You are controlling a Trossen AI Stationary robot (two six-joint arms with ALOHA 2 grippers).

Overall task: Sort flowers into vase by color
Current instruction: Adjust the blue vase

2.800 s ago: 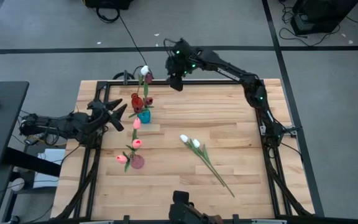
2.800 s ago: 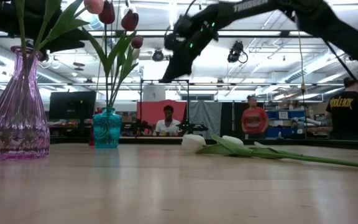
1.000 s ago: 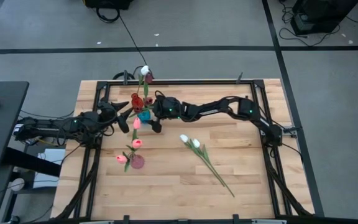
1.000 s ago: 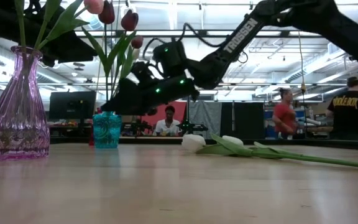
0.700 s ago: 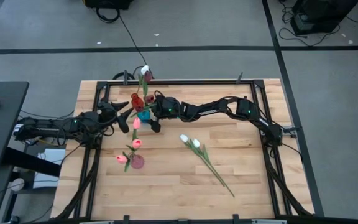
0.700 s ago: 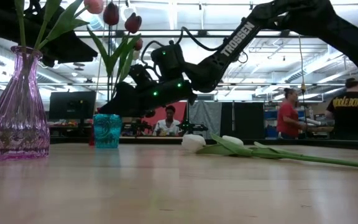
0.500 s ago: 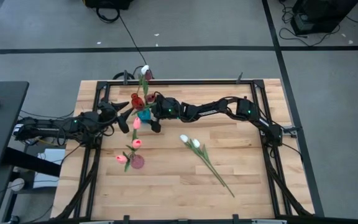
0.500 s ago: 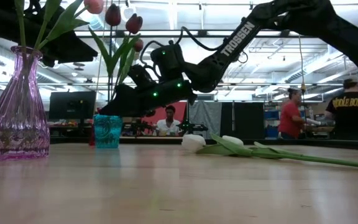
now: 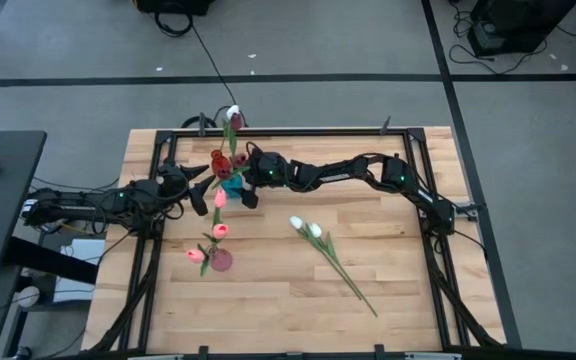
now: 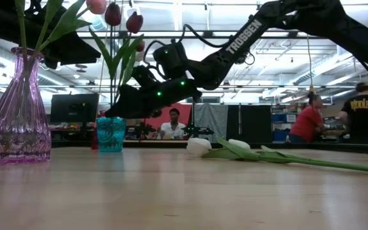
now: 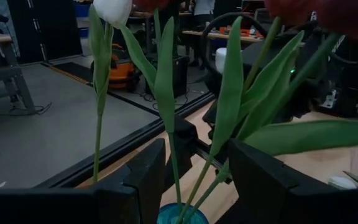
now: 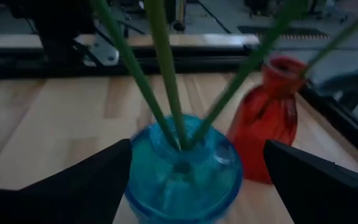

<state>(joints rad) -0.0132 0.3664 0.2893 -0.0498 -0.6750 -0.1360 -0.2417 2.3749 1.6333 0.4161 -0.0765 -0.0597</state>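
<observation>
A teal vase stands on the table at the far left and holds maroon tulips. My right gripper is open and comes from the table's right, one finger on either side of the vase's body. My left gripper is part open above the vase's left side, with the stems in its gap. Whether my right gripper touches the vase, I cannot tell. A pink vase nearer the front holds pink tulips. Two white tulips lie flat on the table's middle.
A red vase stands close beside the teal one, on its far side, and a white tulip rises by the far edge. A black frame runs round the table. People stand in the room behind.
My right gripper has moved down and toward the table's left, closing in around the teal vase with its fingers now wide apart.
</observation>
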